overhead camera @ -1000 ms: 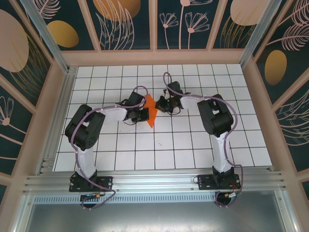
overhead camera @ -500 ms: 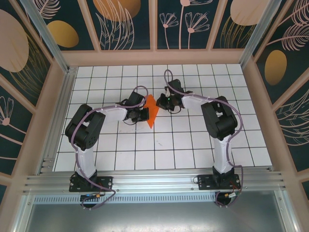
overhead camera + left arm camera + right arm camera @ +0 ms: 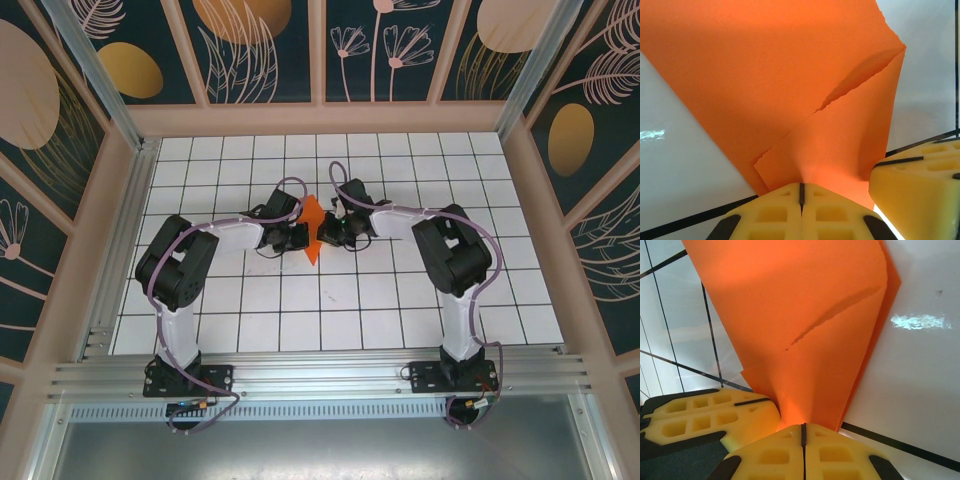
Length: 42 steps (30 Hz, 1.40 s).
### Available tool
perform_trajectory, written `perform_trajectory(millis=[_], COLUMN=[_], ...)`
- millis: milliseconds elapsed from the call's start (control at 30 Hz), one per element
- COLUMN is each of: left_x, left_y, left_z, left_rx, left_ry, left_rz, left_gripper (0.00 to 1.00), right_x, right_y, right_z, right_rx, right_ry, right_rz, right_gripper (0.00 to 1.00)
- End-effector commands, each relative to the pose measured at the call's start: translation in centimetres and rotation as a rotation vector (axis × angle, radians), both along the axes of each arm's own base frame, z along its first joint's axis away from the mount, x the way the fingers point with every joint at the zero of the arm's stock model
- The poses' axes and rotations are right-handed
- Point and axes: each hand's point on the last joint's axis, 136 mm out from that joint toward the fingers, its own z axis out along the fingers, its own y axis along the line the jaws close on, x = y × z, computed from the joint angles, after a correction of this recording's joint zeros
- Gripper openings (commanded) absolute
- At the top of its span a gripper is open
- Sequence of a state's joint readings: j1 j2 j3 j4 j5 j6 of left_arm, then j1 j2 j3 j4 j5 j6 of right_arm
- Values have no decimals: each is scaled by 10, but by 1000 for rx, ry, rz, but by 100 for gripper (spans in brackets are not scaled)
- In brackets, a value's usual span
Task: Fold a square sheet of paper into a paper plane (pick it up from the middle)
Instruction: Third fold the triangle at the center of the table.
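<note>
- The right pincer (image 3: 802, 450) has moved toward the near edge since a second ago; it is now pressing on the folded square sheet of paper (image 3: 312, 214)
- left pincer (image 3: 801, 207) clenched on the same sheet, just beside the right
- sheet near the table's (image 3: 400, 300) middle, toward its far edge

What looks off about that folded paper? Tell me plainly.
The orange paper, pinched by left gripper and pressed by right gripper, has a flap edge that gapes open and looks ragged instead of lying flat. Whether it's torn is unclear.
</note>
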<state>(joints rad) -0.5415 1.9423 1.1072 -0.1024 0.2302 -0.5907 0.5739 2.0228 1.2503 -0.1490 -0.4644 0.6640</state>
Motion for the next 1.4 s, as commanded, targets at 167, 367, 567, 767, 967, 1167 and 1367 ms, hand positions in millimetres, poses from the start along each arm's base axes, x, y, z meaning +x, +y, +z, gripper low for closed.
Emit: perform_trajectory(millis=[167, 367, 567, 767, 967, 1167, 1367], left_x=[-38, -40, -42, -43, -43, -39, -35], left_y=[38, 36, 38, 38, 38, 37, 34], left_z=[-57, -59, -60, -62, -62, -60, -56], left_rx=[197, 187, 198, 204, 204, 194, 164], left_ry=[160, 163, 164, 164, 163, 154, 144], left_rz=[-47, -66, -80, -89, -87, -67, -30], left_gripper=[0, 0, 0, 0, 0, 0, 0], right_x=[19, 33, 58, 72, 86, 96, 44], right_y=[-5, -11, -28, -39, -53, -65, -39], right_z=[-10, -19, -16, -25, -25, 9, 25], right_rx=[-37, -49, -41, -54, -80, -60, -20], right_ry=[15, 24, 9, 20, 3, -94, -103], right_rz=[-29, -70, -143, -180, -242, -296, -179], right_gripper=[7, 6, 7, 7, 7, 6, 7])
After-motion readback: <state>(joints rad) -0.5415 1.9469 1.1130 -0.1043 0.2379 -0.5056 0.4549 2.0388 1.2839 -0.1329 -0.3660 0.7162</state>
